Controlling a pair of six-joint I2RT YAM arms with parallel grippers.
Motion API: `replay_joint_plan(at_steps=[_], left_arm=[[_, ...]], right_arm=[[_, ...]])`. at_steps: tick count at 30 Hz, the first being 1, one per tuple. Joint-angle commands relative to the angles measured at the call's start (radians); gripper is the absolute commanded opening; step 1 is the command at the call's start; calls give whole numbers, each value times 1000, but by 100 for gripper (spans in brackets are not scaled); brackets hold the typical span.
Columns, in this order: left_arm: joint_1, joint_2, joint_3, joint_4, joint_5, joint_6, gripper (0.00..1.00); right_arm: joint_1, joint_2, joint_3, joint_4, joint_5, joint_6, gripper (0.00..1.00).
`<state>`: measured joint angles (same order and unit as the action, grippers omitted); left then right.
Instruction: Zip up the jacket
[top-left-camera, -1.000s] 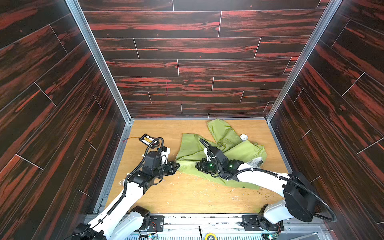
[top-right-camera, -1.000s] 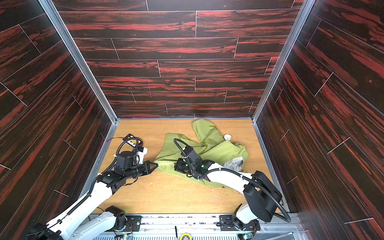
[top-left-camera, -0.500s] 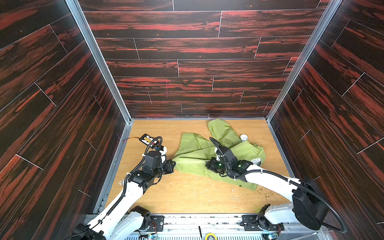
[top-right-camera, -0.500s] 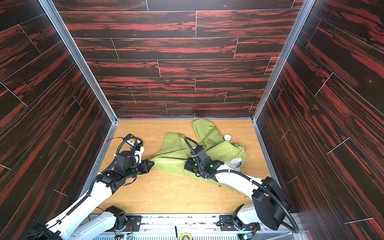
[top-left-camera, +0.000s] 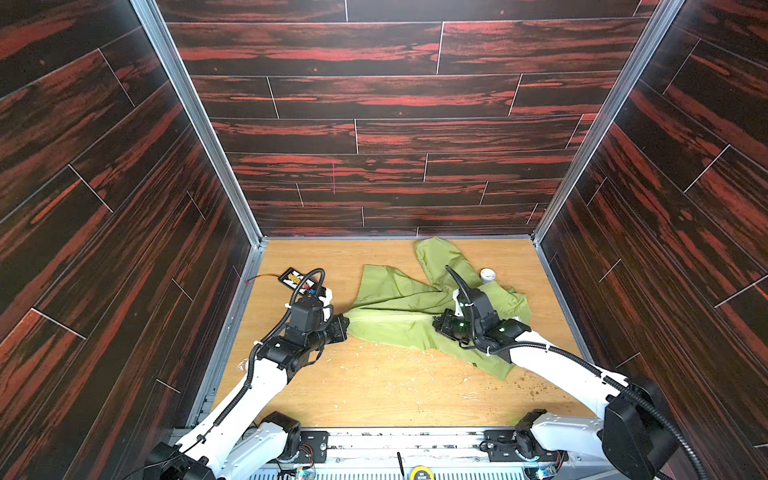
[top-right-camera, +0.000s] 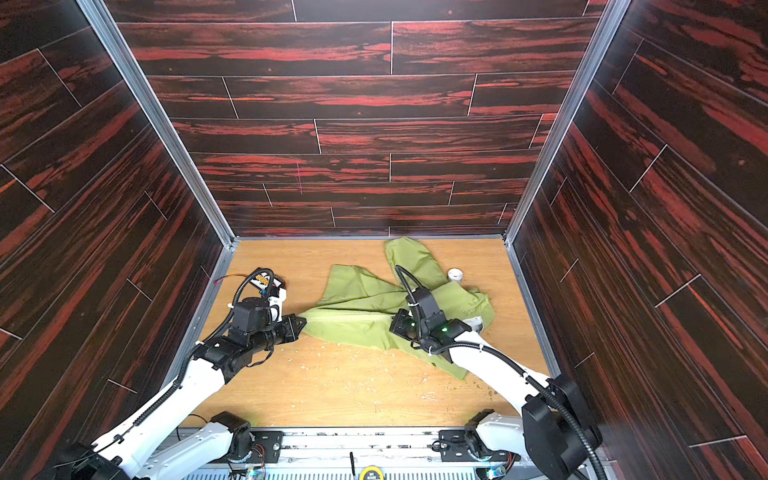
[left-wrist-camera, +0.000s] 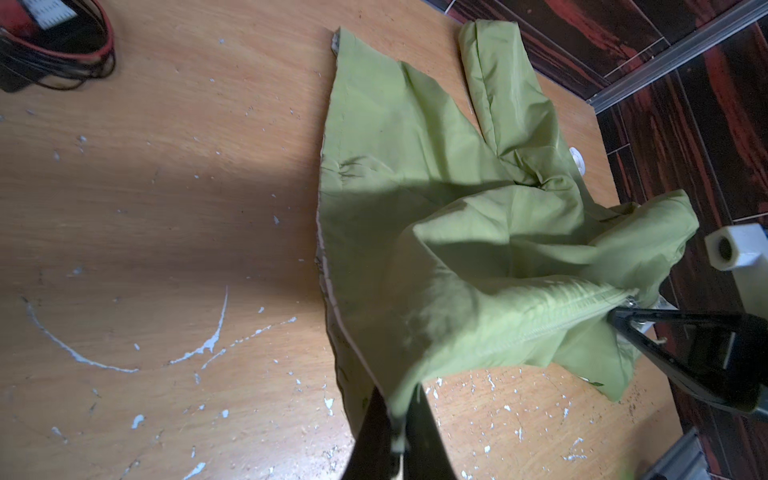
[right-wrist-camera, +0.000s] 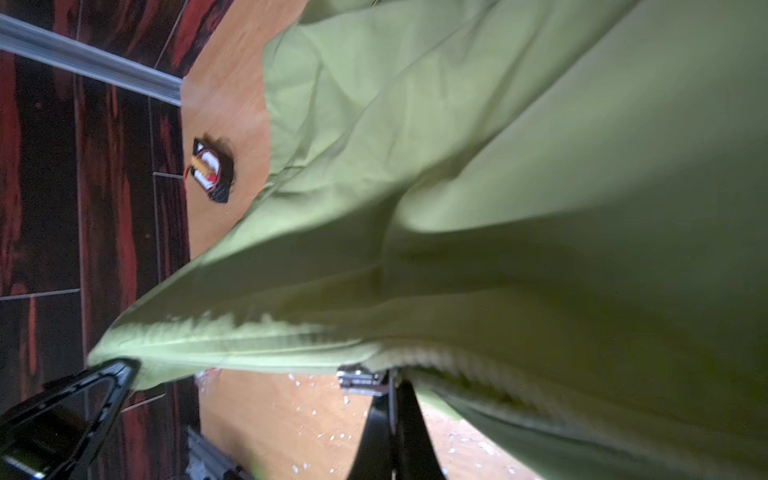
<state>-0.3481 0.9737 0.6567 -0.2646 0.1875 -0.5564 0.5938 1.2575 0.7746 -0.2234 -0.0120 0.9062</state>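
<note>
The jacket (top-left-camera: 399, 299) lies on the wooden table (top-left-camera: 374, 395). The left gripper (top-left-camera: 344, 325), its arm stretched low, pinches the hem end. The right gripper (top-left-camera: 437, 323), its arm bent inward, is clamped on the zipper slider (right-wrist-camera: 359, 380).

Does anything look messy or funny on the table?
Yes. White flecks litter the table, and a curved white scratch marks it. The jacket is bunched up, one sleeve pointing toward the back wall.

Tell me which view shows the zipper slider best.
Right wrist: the slider sits close up at the right gripper's tips. Left wrist shows it small; in both top views the gripper hides it.
</note>
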Motion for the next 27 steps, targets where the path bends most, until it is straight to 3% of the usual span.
replay_joint_plan(at_steps=[1,13,27], left_arm=[[14,2,29,-31,-98,14,0],[20,0,38,-35,-180,7,0],[80,-44,34,-42,-226,3,0]], right_arm=[[-65,-58,-21,-60,31,-34,0],[-287,-119,1,-121,-54,-130,0],[-437,-145,75,-180,-125,-184,0]])
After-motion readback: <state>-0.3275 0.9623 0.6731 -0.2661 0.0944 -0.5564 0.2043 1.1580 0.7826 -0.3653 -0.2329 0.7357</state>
